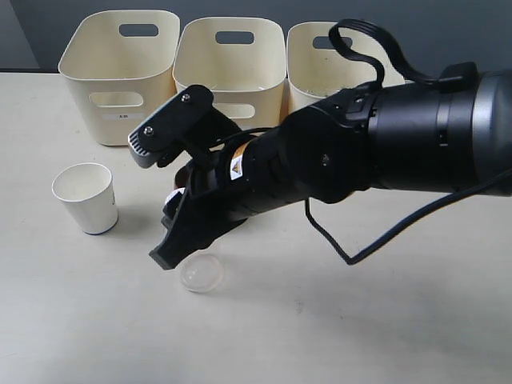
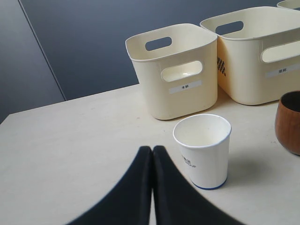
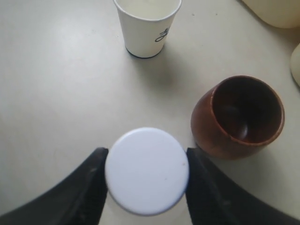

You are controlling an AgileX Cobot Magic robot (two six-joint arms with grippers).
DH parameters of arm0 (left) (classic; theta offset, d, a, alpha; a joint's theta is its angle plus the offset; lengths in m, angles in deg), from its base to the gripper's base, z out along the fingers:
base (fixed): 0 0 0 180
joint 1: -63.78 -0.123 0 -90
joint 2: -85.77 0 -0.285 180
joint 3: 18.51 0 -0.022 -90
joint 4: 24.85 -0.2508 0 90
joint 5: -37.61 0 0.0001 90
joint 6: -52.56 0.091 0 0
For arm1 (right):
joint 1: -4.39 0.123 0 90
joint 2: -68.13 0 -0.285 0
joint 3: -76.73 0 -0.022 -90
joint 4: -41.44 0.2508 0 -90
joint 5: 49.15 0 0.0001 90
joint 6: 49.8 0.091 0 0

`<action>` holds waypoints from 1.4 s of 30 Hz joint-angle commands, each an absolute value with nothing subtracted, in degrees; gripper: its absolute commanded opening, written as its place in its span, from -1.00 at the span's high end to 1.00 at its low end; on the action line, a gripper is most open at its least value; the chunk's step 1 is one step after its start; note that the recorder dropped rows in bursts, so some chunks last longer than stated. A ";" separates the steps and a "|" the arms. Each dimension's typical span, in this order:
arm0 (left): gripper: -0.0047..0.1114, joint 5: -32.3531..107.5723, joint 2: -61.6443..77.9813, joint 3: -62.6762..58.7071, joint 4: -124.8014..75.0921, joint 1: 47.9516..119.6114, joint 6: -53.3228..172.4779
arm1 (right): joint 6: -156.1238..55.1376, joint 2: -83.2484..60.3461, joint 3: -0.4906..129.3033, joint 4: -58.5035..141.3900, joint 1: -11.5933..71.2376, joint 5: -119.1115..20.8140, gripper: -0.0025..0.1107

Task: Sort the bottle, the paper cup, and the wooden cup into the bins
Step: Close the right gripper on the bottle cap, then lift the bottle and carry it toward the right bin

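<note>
Clamping the bottle (image 3: 146, 171) at its white cap, the right claw (image 3: 146, 157) is holding it beside the wooden cup (image 3: 239, 117). The paper cup (image 3: 146, 23) is standing nearby, with nothing in the bins (image 1: 80, 96) yet. The left claw (image 2: 152, 149) is resting closed, empty.

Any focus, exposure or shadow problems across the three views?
Exterior view: soft even light, faint shadows; the clear bottle is low-contrast. Left wrist view: left gripper blurred at close range, paper cup sharp. Right wrist view: the bottle's white cap nearly featureless, right gripper soft-edged, wooden cup in focus.
</note>
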State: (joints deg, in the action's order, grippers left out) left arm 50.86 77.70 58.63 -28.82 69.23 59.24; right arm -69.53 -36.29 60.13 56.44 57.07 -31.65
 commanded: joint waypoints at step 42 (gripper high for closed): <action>0.92 50.41 77.98 58.71 -28.82 69.65 59.13 | -49.80 -11.74 60.47 25.99 51.75 -31.76 0.97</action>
State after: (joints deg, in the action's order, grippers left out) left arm 50.86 77.70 58.63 -28.82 69.23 59.24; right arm -52.20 -12.23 60.13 29.19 53.89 -30.92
